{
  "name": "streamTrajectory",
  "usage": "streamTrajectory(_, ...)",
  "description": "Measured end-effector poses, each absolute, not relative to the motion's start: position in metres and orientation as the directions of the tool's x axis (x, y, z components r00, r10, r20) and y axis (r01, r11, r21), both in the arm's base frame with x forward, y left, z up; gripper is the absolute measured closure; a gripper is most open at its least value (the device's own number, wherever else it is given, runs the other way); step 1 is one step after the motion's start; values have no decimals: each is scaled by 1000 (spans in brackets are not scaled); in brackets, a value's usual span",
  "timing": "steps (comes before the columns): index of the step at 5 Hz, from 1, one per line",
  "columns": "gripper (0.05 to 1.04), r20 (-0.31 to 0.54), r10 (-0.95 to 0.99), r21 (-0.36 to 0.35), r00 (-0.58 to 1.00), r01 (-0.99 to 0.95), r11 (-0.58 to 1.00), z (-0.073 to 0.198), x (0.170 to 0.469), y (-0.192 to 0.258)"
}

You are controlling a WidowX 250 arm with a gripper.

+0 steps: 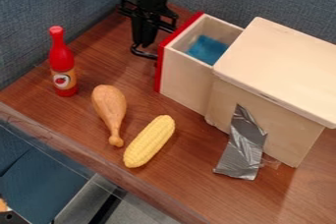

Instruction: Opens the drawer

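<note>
The black gripper (146, 34) hangs down at the top of the camera view, on the outer side of the drawer's red front (159, 73). Just below it a black curved handle (143, 53) reaches out from that front; whether the two touch, I cannot tell. The wooden drawer (183, 83) stands pulled out of its box (282, 70), and blue material (207, 49) lies inside it.
A red bottle (62, 63) stands upright at the left. A brown drumstick (109, 110) and a yellow corn cob (150, 141) lie in front of the drawer. Silver tape (244, 147) runs from the box onto the table (190, 169). Blue partition walls rise behind.
</note>
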State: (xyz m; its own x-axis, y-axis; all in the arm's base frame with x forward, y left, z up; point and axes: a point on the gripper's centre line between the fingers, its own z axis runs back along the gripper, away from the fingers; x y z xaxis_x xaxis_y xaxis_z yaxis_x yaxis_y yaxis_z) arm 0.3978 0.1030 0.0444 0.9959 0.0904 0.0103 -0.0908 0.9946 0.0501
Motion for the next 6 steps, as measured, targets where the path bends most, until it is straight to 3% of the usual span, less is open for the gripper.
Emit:
streamTrajectory(3,915,19,112,52,994,-112,992,53,399,118)
streamTrajectory(4,698,39,123,56,992,-125,991,69,405,127)
streamTrajectory(6,120,18,118,30,993,-119,992,63,398,123)
